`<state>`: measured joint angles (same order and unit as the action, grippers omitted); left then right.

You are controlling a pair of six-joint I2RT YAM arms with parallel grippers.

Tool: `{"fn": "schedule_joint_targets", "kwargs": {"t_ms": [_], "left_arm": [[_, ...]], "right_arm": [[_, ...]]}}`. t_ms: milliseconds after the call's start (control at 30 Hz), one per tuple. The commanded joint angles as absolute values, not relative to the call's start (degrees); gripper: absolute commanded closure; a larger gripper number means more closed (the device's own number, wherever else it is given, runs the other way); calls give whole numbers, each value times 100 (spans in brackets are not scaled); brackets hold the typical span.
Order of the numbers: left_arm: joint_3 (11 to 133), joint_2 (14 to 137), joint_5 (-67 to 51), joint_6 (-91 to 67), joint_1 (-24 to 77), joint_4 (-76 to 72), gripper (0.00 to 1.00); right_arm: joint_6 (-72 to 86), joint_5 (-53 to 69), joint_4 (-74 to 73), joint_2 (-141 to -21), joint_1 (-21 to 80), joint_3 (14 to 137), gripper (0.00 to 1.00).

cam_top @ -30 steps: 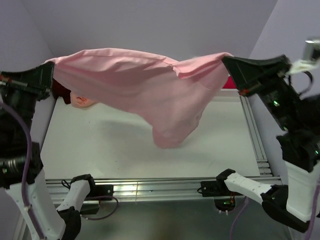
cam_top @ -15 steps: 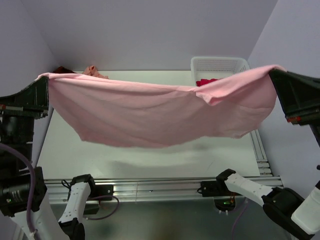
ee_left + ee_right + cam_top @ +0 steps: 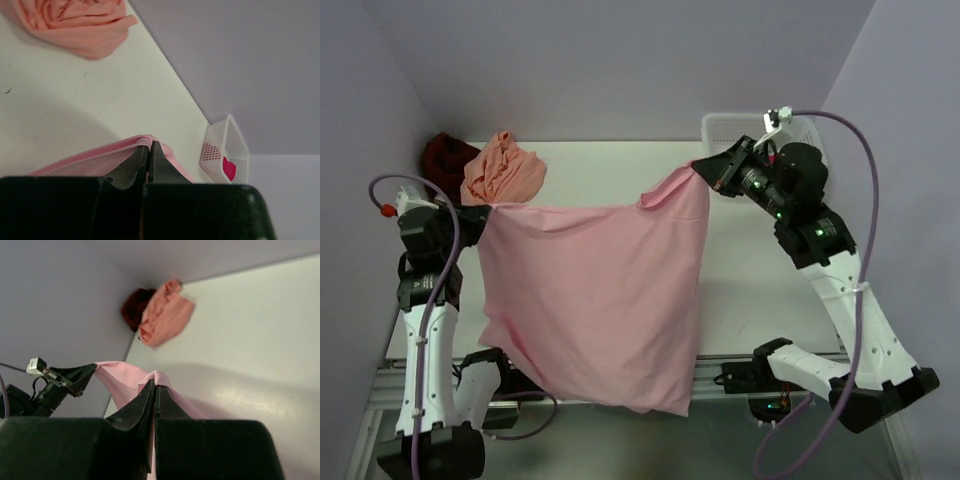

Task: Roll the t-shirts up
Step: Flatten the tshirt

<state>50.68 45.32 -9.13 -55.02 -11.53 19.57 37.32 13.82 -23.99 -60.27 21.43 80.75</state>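
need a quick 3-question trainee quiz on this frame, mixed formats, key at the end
1. True or false: only the left end effector grips the light pink t-shirt.
2. Which lies bunched beside the dark maroon t-shirt at the far-left corner of the table? A) a towel B) the peach-orange t-shirt C) a box
3. What stands behind the right end effector at the far-right corner?
Key: 1 false, both end effectors are shut on it, one at each top corner. 2 B. 3 the white lattice basket.
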Motion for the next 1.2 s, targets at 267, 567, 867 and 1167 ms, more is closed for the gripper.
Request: {"fn": "schedule_joint_targets", "kwargs": {"t_ms": [267,567,867,1167], "left_arm": [[3463,6063,-26,-6381,-879,-710,100],[5006,8426,237,-6310,-598,-1327,100],[7790,10809,-332,-5899,-554,-1039,96],[7982,10118,-194,-5327,-615,377,1]], "right_arm": [[4184,1512,-27,-7432,1670,6731,100],[4271,1916,150,-10070,1169,8477,100],[4377,2259,-904,-13278,791,13034,67],[4351,2224,-510,-11947,747,11265,13]]}}
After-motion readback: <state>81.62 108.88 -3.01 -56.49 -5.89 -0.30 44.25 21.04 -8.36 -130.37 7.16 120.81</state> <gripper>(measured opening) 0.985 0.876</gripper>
